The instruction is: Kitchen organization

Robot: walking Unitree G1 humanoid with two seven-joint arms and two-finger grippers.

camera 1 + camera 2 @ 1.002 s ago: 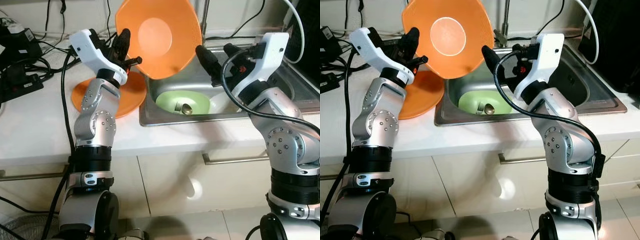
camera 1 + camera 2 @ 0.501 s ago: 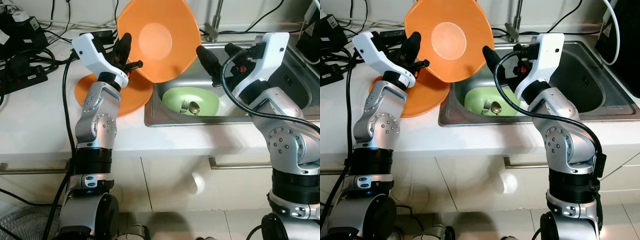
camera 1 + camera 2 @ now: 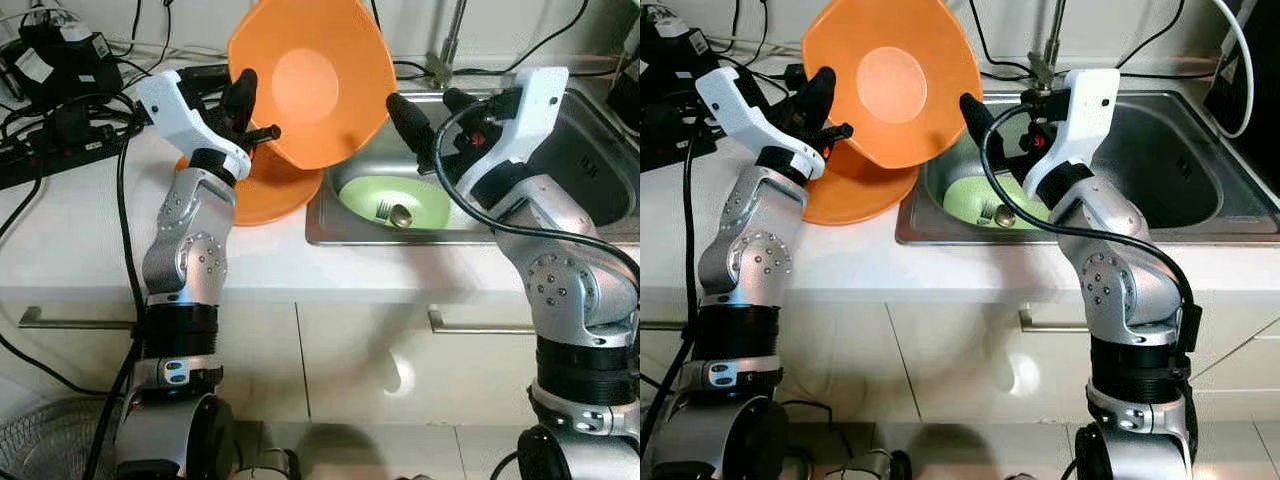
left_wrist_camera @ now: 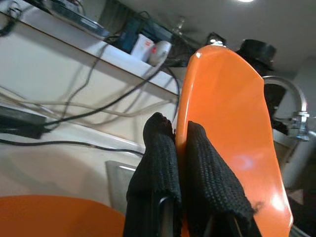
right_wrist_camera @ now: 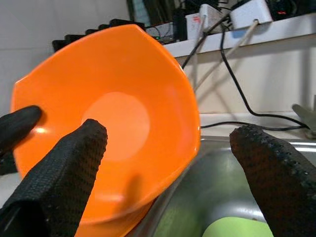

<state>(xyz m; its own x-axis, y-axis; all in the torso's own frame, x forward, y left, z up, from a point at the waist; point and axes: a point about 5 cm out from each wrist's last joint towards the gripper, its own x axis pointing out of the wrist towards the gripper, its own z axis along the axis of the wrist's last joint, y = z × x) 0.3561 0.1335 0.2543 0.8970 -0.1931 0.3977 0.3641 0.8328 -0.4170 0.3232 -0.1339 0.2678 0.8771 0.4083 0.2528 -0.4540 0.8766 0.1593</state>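
Observation:
A large orange bowl [image 3: 310,80] hangs tilted in the air over the seam between counter and sink, its hollow facing me. My left gripper [image 3: 252,112] is shut on the bowl's left rim, one finger inside and one outside, as the left wrist view shows [image 4: 178,129]. My right gripper [image 3: 425,105] is open just right of the bowl, above the sink, and its fingers [image 5: 69,168] stand wide apart without touching the bowl. Below the bowl an orange plate [image 3: 265,190] lies on the counter.
The steel sink [image 3: 590,170] holds a green dish [image 3: 375,190] with a spoon [image 3: 400,215] and a fork in it. A faucet [image 3: 445,50] rises behind the sink. Cables and a power strip [image 3: 60,150] crowd the back left of the white counter [image 3: 80,240].
The whole picture has shifted because the camera moved. The bowl stays in my left gripper at much the same tilt, and my right gripper stays open beside it.

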